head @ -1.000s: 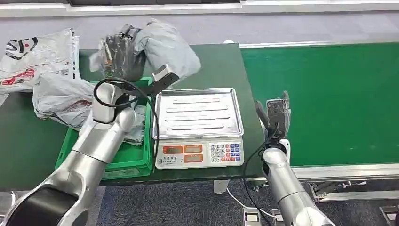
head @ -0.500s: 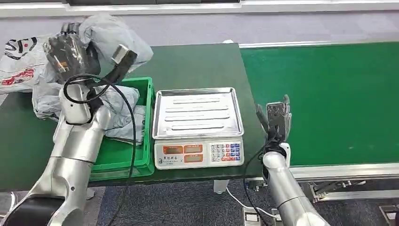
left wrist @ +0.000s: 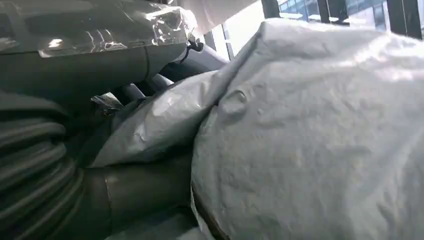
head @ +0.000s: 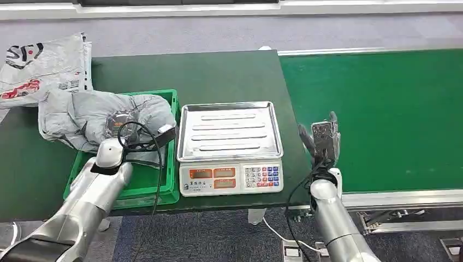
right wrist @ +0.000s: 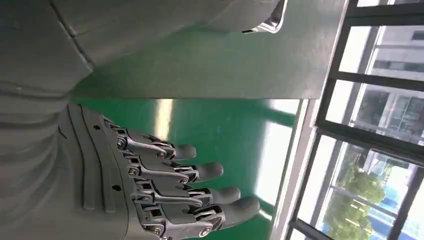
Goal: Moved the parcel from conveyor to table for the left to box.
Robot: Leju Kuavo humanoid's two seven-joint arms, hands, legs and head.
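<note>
In the green box (head: 161,192) on the bench (head: 229,76), the grey parcel (head: 90,114) lies under the left hand (head: 121,121), which grips it. The right hand (head: 322,136) hovers empty, fingers spread, beside the conveyor (head: 382,114). Only letting go seems left.

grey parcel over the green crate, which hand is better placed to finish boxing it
Left. The left hand is already on the grey parcel, which lies across the green crate. The right hand hangs open at the green conveyor, with the scale between it and the crate.
</note>
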